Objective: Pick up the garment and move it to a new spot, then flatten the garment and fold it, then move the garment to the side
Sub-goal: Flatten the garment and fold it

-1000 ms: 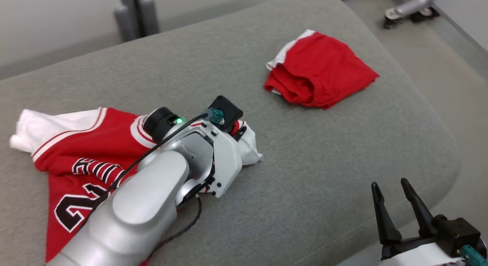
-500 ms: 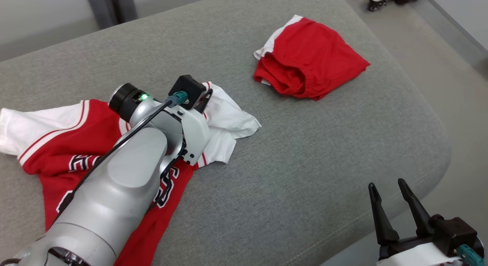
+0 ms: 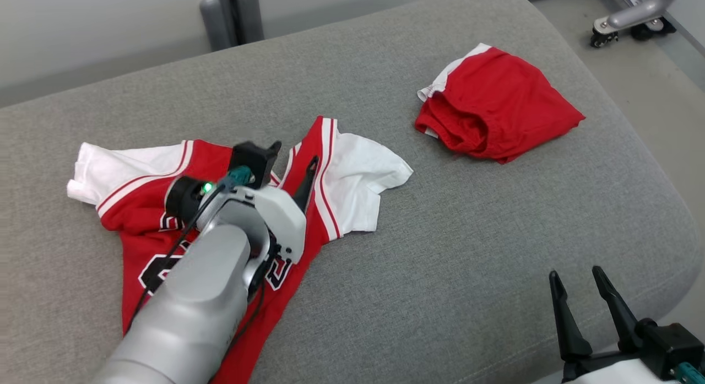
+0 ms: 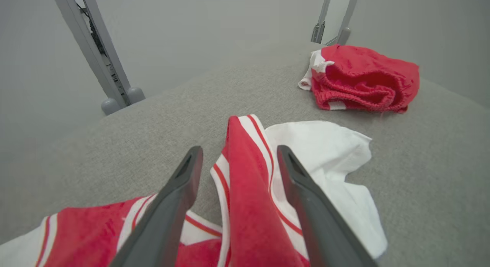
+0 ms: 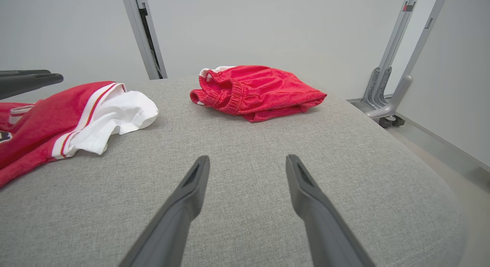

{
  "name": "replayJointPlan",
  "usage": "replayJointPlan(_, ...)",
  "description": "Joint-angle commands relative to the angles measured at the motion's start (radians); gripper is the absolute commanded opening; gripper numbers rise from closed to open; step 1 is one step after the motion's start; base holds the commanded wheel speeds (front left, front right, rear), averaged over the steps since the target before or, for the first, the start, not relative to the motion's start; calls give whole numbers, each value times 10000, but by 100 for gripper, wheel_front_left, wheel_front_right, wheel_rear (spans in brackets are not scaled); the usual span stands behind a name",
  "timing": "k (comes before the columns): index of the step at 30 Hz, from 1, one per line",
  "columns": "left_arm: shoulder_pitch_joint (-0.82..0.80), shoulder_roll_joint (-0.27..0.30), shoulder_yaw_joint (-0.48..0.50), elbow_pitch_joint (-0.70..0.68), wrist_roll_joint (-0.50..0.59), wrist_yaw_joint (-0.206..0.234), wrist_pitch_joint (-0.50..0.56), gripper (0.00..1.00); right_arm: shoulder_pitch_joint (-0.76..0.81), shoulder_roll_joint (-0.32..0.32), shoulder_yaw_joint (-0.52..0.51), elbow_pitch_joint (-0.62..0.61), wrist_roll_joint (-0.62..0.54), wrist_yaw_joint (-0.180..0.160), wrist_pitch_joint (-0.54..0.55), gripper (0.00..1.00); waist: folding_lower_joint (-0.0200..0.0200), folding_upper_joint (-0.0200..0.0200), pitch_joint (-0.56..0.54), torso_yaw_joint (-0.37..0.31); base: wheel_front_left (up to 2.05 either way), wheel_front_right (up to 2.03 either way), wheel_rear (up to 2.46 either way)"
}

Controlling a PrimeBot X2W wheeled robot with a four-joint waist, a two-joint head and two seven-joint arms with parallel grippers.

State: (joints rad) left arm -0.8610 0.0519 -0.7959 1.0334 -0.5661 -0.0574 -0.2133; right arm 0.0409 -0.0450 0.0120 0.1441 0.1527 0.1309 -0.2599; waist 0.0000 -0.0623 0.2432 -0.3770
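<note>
left hand (image 4: 239, 150) straddles the garment (image 4: 245, 205), fold raised in wrist view.

We see a wide grey fabric cushion (image 3: 468, 274) w/ rounded front edge & corners, weave fine & even. Behind it, grey metal posts (image 3: 248, 15) on rounded feet, slanting upward in the wrist views. Plain pale grey wall (image 5: 268, 25) beyond. Beige-grey floor (image 3: 655, 97) at right, w/ a silver castor leg (image 3: 633, 15) standing on it. Light soft & even throughout.

Most garment (image 3: 125, 214) lettering behind the left forearm (image 3: 204, 285)
</note>
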Motion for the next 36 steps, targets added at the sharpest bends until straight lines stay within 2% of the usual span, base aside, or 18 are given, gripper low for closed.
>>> replayJointPlan(1, 414, 4, 197, -210, -270, 216, -106, 100, 207, -72, -113, -31, -85, -2, -45, 100, 0, 0, -279, 272, 0, 0, 0)
replayJointPlan(4, 1716, 196, 630, -850, -796, 711, -215, 100, 540, -73, -378, -63, -142, -2, -43, 100, 0, 0, -644, 568, 0, 0, 0)
replayJointPlan(8, 3835, 1170, 1066, -2289, -1148, 1740, -250, 100, 1024, -69, -637, -139, -198, -2, -45, 100, 0, 0, -1145, 1099, 0, 0, 0)
replayJointPlan(13, 6569, 2406, 1678, -5342, -1693, 3277, 204, 100, 1459, -72, -797, -232, -301, -2, -45, 100, 0, 0, -1569, 1903, 0, 0, 0)
replayJointPlan(14, 7480, 2920, 1843, -6744, -1878, 3837, 560, 100, 1527, -66, -755, -256, -339, -2, -45, 100, 0, 0, -1658, 2234, 0, 0, 0)
replayJointPlan(19, 8882, 3900, 1921, -9458, -2021, 4803, 1535, 100, 1497, -75, -689, -281, -466, -2, -45, 100, 0, 0, -1783, 2910, 0, 0, 0)
replayJointPlan(23, 9346, 4324, 1899, -10480, -2183, 5025, 2083, 100, 1473, -69, -675, -292, -540, -2, -45, 100, 0, 0, -1815, 3172, 0, 0, 0)
replayJointPlan(27, 9401, 4545, 1792, -11121, -2374, 4899, 2606, 100, 1408, -70, -624, -260, -571, -2, -43, 100, 0, 0, -1801, 3305, 0, 0, 0)
replayJointPlan(36, 8943, 4364, 1506, -10395, -2752, 4349, 3211, 100, 1389, -71, -541, -204, -509, -2, -43, 100, 0, 0, -1643, 3002, 0, 0, 0)
